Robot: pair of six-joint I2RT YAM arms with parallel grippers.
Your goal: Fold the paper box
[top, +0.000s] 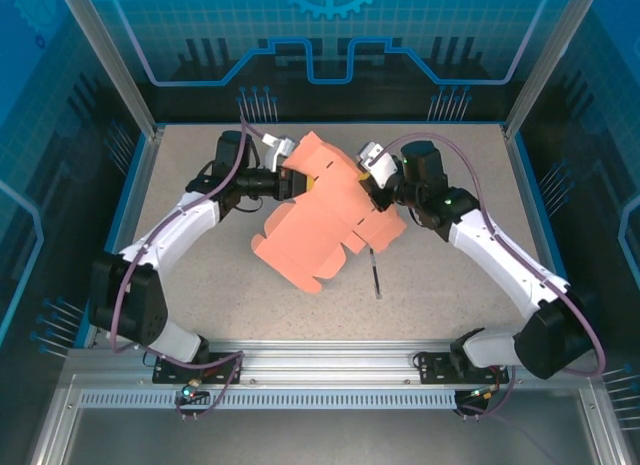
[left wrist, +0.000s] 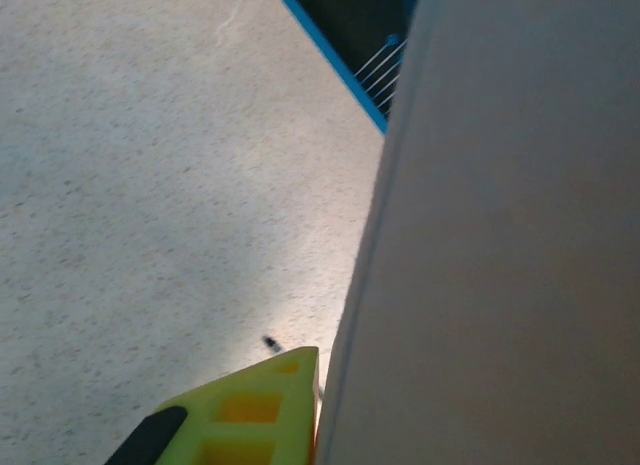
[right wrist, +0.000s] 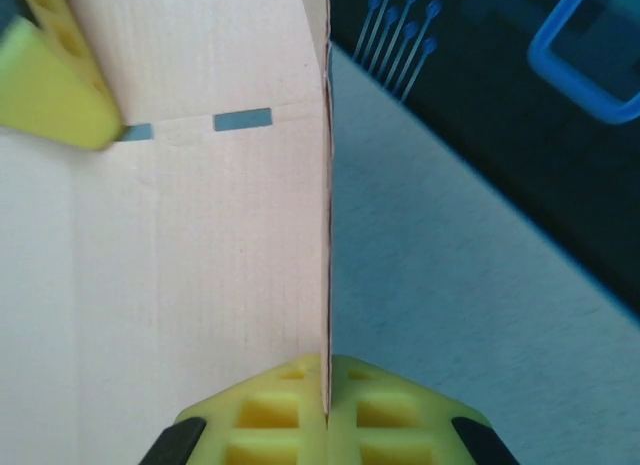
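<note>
The right end effector (right wrist: pixel 327 417) was clamped on an edge of the salmon-pink thin cardboard blank (top: pixel 320 225); the left end effector (top: pixel 294 182) touched the blank's left side; whether it gripped, I could not tell.

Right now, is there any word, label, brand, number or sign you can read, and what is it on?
None to read.
The paper box is plain salmon-pink cardboard with no print.
The back wall carries a gear graphic and blue lines, no lettering.

Overhead from behind, wrists close — box (top: pixel 320 235) shared
</note>
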